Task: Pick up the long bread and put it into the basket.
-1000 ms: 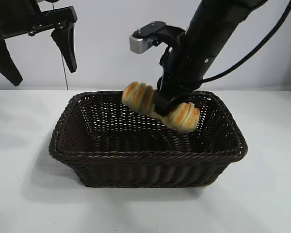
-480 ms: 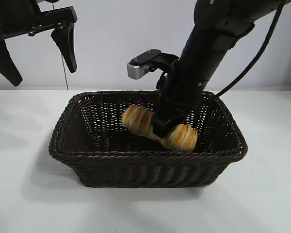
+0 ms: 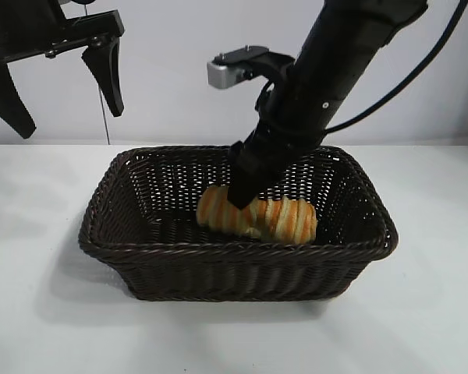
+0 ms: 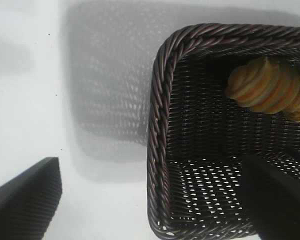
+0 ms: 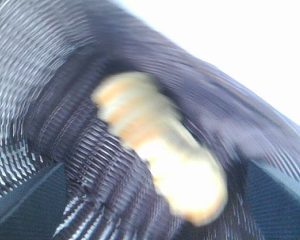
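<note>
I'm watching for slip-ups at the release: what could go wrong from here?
The right gripper is open but its finger hangs just above the long bread, so lifting out could nudge or drag it. The arm also sits close to the basket rear rim and might catch it. The left gripper is parked clear.

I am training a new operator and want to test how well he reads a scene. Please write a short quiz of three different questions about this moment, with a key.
1. True or false: the long bread lies inside the basket.
2. Which arm is above the basket? A: left. B: right.
3. Fill in: the left gripper hangs apart from the basket with its jaws ____.

Key:
1. True. It rests on the basket floor.
2. B. The right gripper is just above the bread, its jaws apart and not holding it.
3. Open.
</note>
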Robot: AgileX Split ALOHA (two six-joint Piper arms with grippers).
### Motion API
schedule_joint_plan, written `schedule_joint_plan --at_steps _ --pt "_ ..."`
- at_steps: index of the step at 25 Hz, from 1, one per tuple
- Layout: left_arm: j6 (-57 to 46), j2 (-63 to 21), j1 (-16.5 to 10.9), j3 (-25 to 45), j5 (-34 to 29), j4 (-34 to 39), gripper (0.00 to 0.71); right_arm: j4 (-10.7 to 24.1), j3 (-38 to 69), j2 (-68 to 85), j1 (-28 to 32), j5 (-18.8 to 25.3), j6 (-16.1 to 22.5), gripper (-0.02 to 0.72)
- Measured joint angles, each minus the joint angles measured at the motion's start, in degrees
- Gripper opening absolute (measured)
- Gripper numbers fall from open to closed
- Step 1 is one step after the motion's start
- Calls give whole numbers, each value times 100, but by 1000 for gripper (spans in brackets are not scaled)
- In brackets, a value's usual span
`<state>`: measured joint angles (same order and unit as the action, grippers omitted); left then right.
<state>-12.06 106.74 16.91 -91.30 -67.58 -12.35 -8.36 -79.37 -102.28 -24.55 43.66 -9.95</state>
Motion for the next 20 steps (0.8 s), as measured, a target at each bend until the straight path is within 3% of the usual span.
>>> schedule_joint_plan --at_steps 3,6,12,20 --pt "0 0 0 0 -10 0 694 323 0 308 208 343 858 694" --pt "0 0 0 0 -12 0 694 507 -7 525 445 690 1336 694" --pt "0 0 0 0 -12 0 694 552 -7 598 816 1249 1581 694" --pt "0 0 0 0 -17 0 694 546 -7 598 877 1506 1787 694"
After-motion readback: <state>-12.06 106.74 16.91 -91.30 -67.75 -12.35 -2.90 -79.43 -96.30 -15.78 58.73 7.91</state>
